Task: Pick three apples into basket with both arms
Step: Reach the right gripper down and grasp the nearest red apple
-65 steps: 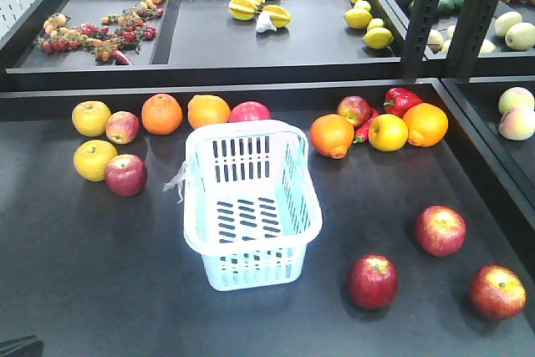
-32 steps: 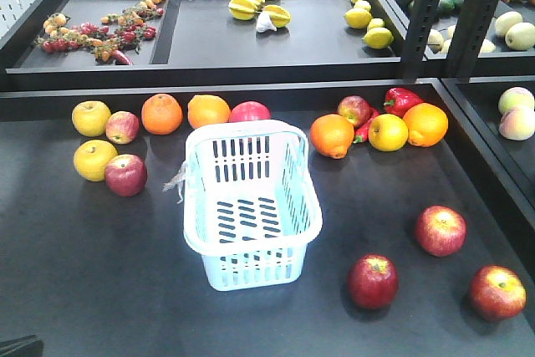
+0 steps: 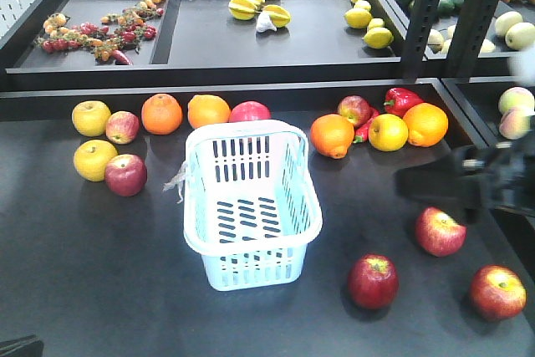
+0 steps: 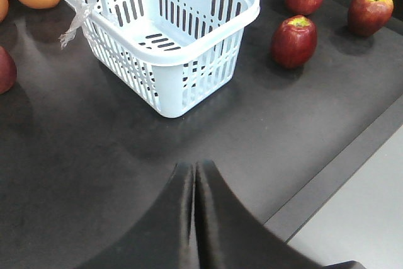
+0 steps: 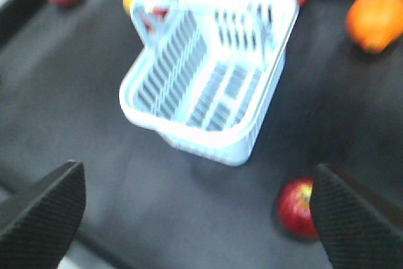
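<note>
right pincer [image 5: 196, 174] is spread wide, nothing btw the fingers, one at each edge of its wrist view. that view is smeared but it looks down over the basket [image 5: 214, 149] w/ the dark apple [image 5: 296, 209] just off the basket's near corner. in the front view the right arm [image 3: 485, 180] is a black blur reaching in from the right side, hanging just above the far apple [image 3: 440, 232]. i read the wide opening as prep: these apples are round and glossy, so the pincer needs full spread before it drops around one.

left pincer [image 4: 194, 177] is closed, fingers pressed together, holding nothing. it sits low over the front part of the counter [image 3: 100, 273], on the near side of the basket. my guess is it's kept back bc all three loose apples lie to the basket's right, so the right side goes first.

the far apple, the dark apple and the corner apple [image 3: 497, 292] sit on the front right of the counter, well apart from each other and from the basket. basket is empty, slots show bare base, so 0 of 3 done imo. dark apple is closest to the basket, prob the one the left arm could take.

oranges [image 3: 161, 114] and yellow fruits [image 3: 90, 118] crowd the back row w/ more apples, close-packed, some touching, so they'd be worse picks.
</note>
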`<state>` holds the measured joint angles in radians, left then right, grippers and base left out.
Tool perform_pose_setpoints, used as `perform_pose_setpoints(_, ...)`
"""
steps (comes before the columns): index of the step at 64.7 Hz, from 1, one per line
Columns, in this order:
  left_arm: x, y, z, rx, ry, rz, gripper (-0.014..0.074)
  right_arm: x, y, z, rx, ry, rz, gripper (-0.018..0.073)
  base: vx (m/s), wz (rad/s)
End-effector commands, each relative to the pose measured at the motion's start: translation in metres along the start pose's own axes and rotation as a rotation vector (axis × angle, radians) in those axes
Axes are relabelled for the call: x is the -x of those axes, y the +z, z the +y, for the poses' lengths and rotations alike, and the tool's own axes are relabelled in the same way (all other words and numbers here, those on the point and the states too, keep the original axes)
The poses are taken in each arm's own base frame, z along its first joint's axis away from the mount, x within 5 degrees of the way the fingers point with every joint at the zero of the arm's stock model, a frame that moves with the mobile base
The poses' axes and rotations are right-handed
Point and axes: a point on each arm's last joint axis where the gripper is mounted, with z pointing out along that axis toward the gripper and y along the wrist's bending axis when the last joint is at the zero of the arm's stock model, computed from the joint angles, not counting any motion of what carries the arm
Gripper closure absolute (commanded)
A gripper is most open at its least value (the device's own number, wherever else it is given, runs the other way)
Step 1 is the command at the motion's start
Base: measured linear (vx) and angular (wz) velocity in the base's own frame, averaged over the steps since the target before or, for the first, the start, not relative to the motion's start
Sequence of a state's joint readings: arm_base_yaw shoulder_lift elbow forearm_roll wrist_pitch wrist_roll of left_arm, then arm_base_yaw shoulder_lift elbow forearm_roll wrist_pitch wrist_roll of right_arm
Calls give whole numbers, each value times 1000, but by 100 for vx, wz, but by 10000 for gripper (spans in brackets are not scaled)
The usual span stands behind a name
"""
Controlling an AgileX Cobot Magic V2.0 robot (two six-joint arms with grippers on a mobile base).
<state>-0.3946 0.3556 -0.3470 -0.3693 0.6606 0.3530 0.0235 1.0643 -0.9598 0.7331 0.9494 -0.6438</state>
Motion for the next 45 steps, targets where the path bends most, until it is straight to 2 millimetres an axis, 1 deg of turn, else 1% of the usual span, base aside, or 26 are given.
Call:
perform_pose_setpoints(1,13,-3,1,9,-23,-81,603,15,17,-5,33,-15,21,-130,0,0)
perform_pose_setpoints(8,13,-3,1,9,-23,-81,603,14,50,-8,29,-56,140,-128,0,0)
perform_pose_setpoints(12,13,-3,1,9,-23,-81,603,11,69,-14,-23,-69,215,-127,0,0)
perform_pose_setpoints(16,12,-3,1,9,-23,-81,603,8,85,-19,-84,-43,257,-124,0,0)
perform_pose_setpoints(24,12,-3,1,8,-23,-79,603,0,108,-37,-216,2,326,-120,0,0)
perform_pose_setpoints(31,12,-3,1,8,-23,-79,603,-9,125,-53,-290,24,409,-116,0,0)
perform_pose_setpoints(37,12,-3,1,8,-23,-79,603,-13,141,-62,-303,31,452,-113,0,0)
perform_pose_setpoints(45,12,-3,1,8,-23,-79,603,-7,160,-70,-306,58,478,-110,0,0)
